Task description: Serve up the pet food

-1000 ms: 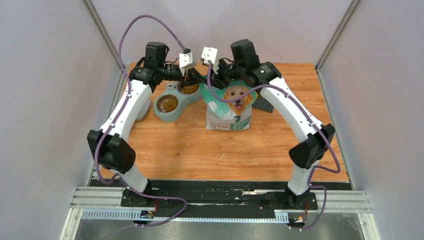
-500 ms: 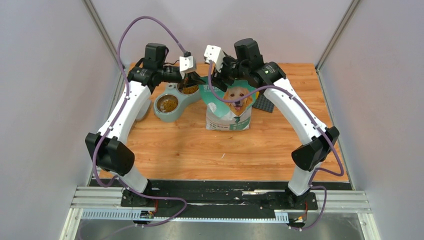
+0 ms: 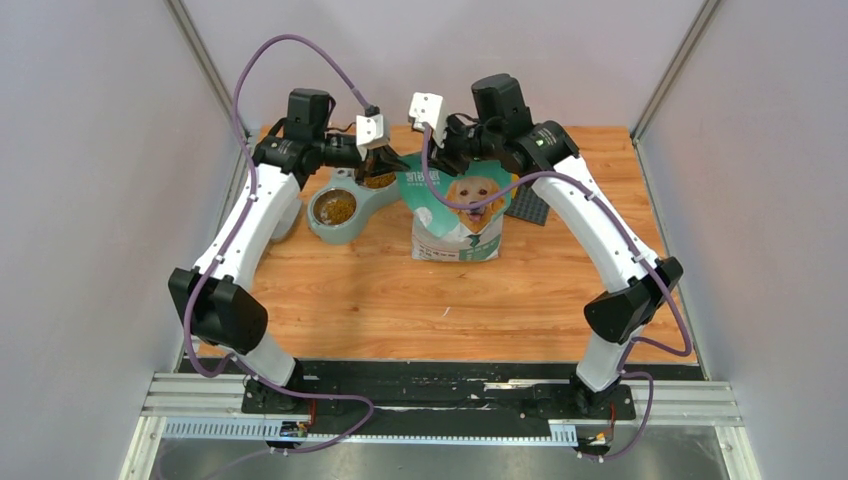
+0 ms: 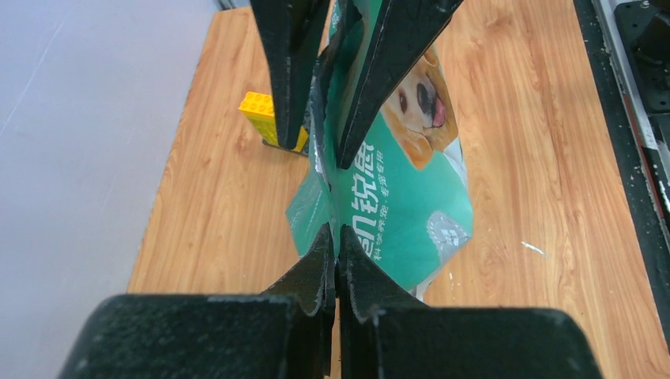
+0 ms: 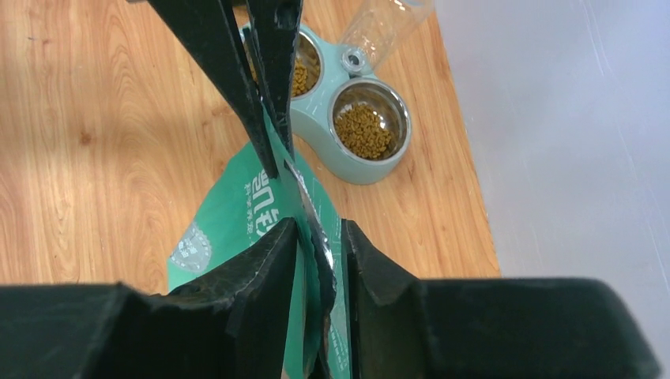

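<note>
Farthest left, the pet food (image 3: 337,208) already lies in both bowls of the mint feeder (image 5: 319,120), and whatever is inside the bag (image 3: 462,222) is hidden from us. Next comes the left gripper (image 4: 335,245), pinched tight on the bag's upper rim at the corner beside the feeder. Here we worry about slip: the hold is on a thin foil edge only, and a sideways tug could pull it free and let that corner flop. The bag stands upright on the surface (image 3: 400,300), just beside the feeder. With both holds high up and nothing steadying its base, we judge that uneven pulling could tip it or tear the rim, scattering kibble across the wood. On the right, the right gripper (image 5: 318,229) is drawn in narrow onto the same rim, with the folded edge between its fingers. If the bag is tilted quickly, the pour could overshoot bowls that are already part filled.
</note>
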`<move>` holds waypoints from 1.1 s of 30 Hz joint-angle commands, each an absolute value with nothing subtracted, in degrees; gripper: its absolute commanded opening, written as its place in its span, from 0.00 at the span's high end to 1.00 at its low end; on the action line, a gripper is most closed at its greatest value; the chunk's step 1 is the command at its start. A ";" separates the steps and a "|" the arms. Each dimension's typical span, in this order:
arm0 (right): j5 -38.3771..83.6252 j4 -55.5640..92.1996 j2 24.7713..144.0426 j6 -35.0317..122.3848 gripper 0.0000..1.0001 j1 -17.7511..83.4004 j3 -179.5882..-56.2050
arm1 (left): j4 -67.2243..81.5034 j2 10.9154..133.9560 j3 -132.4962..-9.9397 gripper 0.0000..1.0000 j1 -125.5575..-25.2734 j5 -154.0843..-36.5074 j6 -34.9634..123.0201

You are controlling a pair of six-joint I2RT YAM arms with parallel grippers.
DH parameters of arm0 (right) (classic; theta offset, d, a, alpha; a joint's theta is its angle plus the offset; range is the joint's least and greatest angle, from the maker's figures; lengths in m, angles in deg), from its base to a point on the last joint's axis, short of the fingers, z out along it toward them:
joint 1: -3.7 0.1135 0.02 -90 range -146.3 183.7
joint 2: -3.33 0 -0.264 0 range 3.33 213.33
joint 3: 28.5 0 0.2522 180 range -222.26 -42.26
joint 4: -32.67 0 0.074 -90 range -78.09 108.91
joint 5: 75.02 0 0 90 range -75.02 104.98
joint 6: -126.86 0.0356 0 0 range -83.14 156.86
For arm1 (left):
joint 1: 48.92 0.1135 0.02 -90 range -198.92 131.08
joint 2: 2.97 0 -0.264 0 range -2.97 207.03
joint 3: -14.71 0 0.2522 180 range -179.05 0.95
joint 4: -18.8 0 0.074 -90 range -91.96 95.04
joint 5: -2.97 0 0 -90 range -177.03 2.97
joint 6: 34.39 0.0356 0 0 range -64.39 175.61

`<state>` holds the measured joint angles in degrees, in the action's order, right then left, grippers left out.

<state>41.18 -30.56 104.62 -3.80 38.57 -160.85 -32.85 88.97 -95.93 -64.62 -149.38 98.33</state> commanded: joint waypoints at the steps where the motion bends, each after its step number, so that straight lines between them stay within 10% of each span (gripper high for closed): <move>1: 45.37 -28.69 106.01 -4.16 0.68 39.48 -165.17 | -30.95 85.01 -95.62 1.00 -63.68 -150.95 97.97; 8: 46.13 -28.26 108.18 -4.39 0.66 40.75 -165.43 | -30.39 84.37 -95.05 1.00 -63.67 -150.79 97.94; 18: 43.90 -30.43 106.66 -6.55 1.00 40.88 -163.98 | -29.00 84.15 -94.62 1.00 -63.64 -149.63 96.77; 33: 25.32 -31.71 96.96 -19.34 1.00 38.95 -155.93 | -33.43 83.25 -92.76 1.00 -59.11 -148.51 103.20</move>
<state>37.97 -27.87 103.18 -14.05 42.81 -156.54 -31.15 87.44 -93.13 -63.86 -151.50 100.12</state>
